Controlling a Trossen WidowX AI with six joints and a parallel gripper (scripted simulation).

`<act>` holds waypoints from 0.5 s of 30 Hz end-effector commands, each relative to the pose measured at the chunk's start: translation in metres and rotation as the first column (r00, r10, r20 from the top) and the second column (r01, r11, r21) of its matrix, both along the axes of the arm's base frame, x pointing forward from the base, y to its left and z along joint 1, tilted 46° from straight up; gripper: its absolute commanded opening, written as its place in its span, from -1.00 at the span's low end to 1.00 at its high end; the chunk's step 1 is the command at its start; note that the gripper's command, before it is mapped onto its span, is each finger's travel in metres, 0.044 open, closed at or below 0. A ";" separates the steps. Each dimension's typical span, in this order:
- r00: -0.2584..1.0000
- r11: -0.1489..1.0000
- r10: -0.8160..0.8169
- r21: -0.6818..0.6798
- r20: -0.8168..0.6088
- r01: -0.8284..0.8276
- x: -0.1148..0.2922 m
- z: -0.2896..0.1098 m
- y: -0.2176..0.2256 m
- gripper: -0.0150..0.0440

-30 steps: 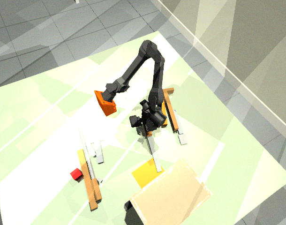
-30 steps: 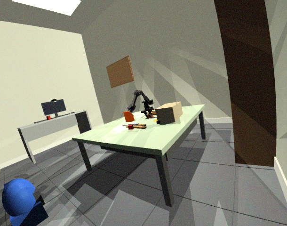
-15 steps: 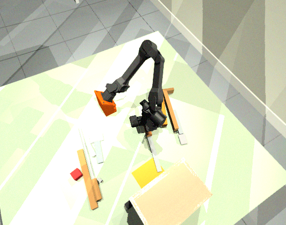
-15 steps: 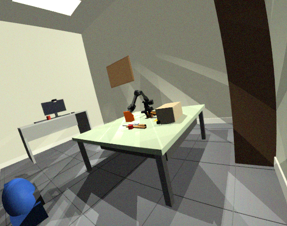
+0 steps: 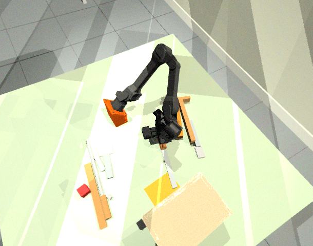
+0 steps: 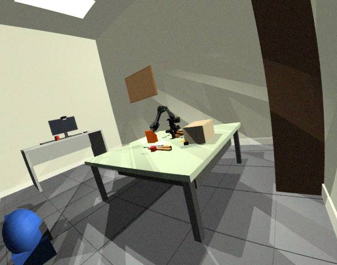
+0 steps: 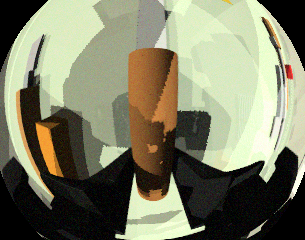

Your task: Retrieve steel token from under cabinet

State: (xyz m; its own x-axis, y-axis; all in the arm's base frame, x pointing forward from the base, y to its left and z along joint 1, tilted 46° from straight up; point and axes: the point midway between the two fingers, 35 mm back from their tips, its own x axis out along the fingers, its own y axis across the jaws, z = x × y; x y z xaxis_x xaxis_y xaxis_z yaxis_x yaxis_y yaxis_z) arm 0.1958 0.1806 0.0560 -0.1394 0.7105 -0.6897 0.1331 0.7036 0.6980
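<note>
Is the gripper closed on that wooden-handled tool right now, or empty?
Closed on it: the gripper clamps the tool's brown handle between its fingers, grey blade pointing toward the yellow patch.

Matt wooden handle (image 7: pixel 152 120), grey metal blade (image 5: pixel 169 169), glossy table (image 5: pixel 40 127).

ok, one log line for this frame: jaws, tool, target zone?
gripper: jaws shut on orange-handled tool | blade pointing at yellow marked area | cabinet beyond it | token: not visible

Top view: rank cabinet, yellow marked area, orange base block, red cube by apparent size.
1. cabinet
2. yellow marked area, partly hidden by the cabinet
3. orange base block, partly hidden by the arm
4. red cube
</note>
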 end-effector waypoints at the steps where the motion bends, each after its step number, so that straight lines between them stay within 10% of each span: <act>1: 1.000 1.000 0.003 0.001 0.001 -0.003 0.004 0.000 0.000 -0.49; 15: 1.000 1.000 0.004 0.000 0.002 -0.004 0.019 -0.003 0.001 -0.49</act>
State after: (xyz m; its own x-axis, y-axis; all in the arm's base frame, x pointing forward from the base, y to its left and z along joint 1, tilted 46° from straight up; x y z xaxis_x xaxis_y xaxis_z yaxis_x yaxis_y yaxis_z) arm 0.2101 0.1806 0.0533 -0.1399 0.7089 -0.6912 0.1309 0.7052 0.6968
